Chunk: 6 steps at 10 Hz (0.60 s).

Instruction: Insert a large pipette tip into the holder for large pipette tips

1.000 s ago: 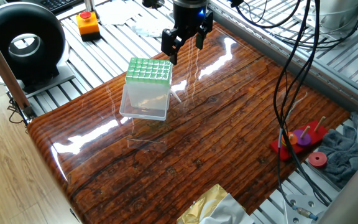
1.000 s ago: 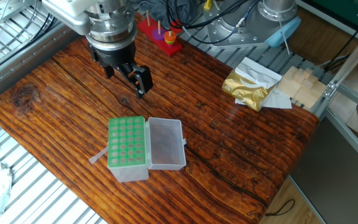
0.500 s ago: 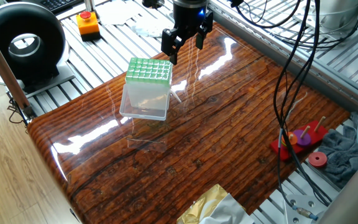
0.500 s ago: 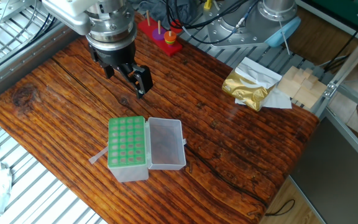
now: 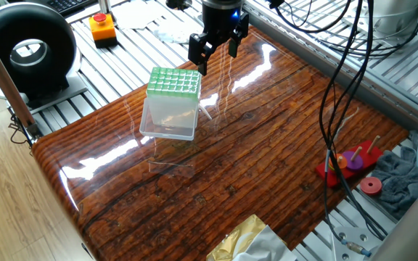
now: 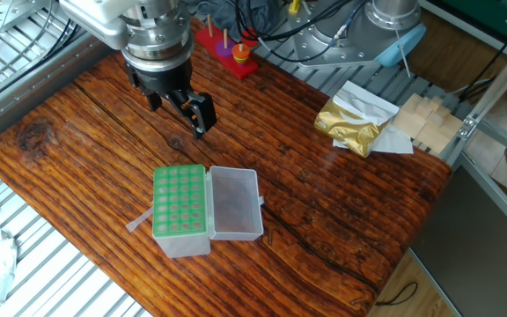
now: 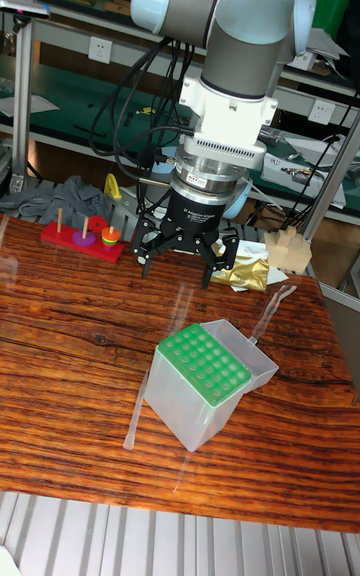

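Large pipette tip (image 7: pixel 136 414) lies flat beside the holder (image 7: pixel 205 366); the gripper (image 7: pixel 180 258), spread wide and empty, could flick the slippery cone away when closing.

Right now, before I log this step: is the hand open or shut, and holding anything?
Hand: open, holding nothing.

One fixed view: high, off table (image 5: pixel 267 145) corner nr gold bag (image 5: pixel 249 243), looks down diag.; holder (image 5: pixel 171 87) sits far-left, peg base (image 5: pixel 348 165) nr-right. Other fixed view: high too, steeper, from adjacent side; holder nr, peg base far. Tall fixed view: low, close, at holder-side edge, faces arm (image 7: pixel 240 26) head-on. All 3 share holder, gripper (image 5: pixel 215 59), peg base, gold bag, mid table.
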Each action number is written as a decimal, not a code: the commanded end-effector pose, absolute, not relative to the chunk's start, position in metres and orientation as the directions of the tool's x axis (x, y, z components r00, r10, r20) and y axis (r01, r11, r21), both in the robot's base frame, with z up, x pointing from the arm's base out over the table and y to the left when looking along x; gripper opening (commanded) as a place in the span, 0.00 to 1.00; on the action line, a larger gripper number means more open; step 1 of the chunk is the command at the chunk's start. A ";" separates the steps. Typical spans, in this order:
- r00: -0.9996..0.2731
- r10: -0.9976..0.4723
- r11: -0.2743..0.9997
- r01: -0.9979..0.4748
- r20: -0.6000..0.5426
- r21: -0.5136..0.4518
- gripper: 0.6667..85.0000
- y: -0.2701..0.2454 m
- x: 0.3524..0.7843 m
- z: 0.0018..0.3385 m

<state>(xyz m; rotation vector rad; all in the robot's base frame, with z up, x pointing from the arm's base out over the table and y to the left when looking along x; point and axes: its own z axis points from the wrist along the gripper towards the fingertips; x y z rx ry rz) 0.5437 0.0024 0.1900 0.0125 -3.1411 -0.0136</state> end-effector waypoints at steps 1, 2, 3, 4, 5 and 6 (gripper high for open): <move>-0.942 0.250 0.964 0.263 -0.222 -0.028 0.00 -0.020 0.598 0.197; -0.950 0.229 0.970 0.242 -0.215 -0.036 0.00 -0.012 0.596 0.193; -0.949 0.218 0.971 0.234 -0.227 -0.046 0.00 -0.007 0.599 0.190; -0.953 0.191 0.977 0.208 -0.235 -0.053 0.00 -0.003 0.601 0.189; -0.965 0.146 0.984 0.165 -0.216 -0.072 0.00 -0.002 0.597 0.188; -0.969 0.124 0.986 0.144 -0.214 -0.082 0.00 -0.003 0.600 0.185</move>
